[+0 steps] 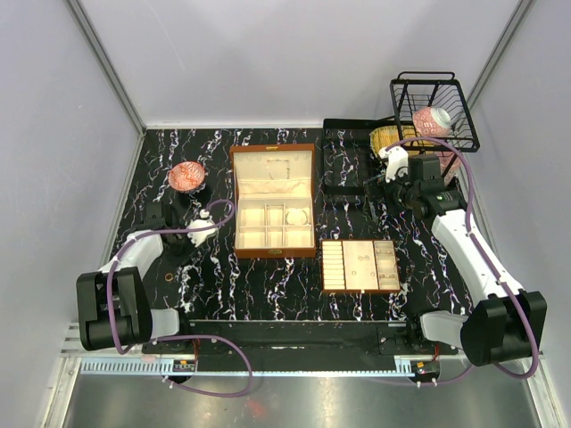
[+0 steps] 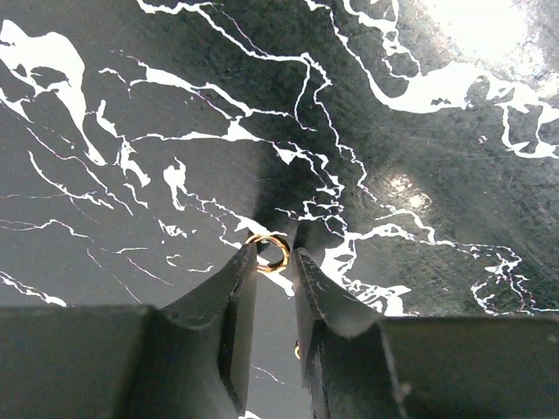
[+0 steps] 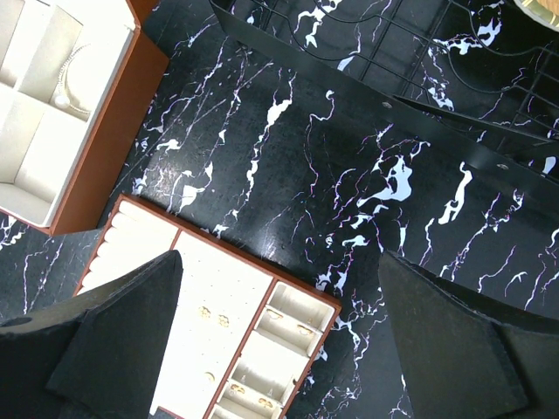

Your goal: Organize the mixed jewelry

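A tiny coppery ring (image 2: 269,253) sits right at the tips of my left gripper (image 2: 272,255), on the black marble table. The jaws stand narrowly apart and the ring lies just past them; the gripper is closing but doesn't hold it yet. A second tiny gold bit (image 2: 297,351) shows under the fingers. In the top view the left gripper (image 1: 171,263) is left of the wooden box (image 1: 234,205). A silvery hoop (image 3: 70,87) lies in a box compartment. My right gripper (image 3: 279,255) is wide open and empty above the cream tray (image 3: 218,288), which holds several small gold pieces.
The tray (image 1: 332,265) lies right of centre, near the front. A black wire basket (image 1: 434,111) with a pink-white bowl stands at the back right, above a black rack (image 1: 348,160). A pink patterned bowl (image 1: 187,176) sits at the back left.
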`<state>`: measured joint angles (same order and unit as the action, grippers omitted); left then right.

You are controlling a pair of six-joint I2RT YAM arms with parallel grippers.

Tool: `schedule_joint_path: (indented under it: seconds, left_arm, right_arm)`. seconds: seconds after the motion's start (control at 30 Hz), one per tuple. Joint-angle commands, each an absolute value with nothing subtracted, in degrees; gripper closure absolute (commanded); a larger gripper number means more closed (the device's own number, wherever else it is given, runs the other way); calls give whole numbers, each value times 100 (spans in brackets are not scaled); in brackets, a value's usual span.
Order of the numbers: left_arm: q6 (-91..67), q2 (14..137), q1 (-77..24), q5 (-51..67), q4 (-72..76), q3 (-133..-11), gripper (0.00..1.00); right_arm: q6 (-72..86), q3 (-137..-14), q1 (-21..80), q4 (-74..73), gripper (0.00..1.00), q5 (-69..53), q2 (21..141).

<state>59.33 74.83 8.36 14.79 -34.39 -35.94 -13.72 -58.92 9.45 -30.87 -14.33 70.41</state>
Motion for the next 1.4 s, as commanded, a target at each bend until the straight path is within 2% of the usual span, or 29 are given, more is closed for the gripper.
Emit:
schedule_joint_path:
  seconds: [0.0, 0.3, 0.73, 1.37]
  left_arm:
    - [6179, 7620, 870, 1336, -3190, -3217, 75]
    - [6310, 7805, 879, 1503, -3471, -3331, 77]
    - [6478, 8147, 888, 1617, -4280, -3709, 73]
    - [6583, 8086, 888, 1503, -4456, -3630, 75]
  right_arm:
    - [-1433, -6091, 940, -3067, 0, -1345, 7066]
    - [-1441, -6100, 940, -3067, 0, -1336, 7093]
    - [-1433, -6091, 941, -3059, 0, -1318, 7119]
    - [-1441, -6100, 940, -3067, 0, -1301, 7075]
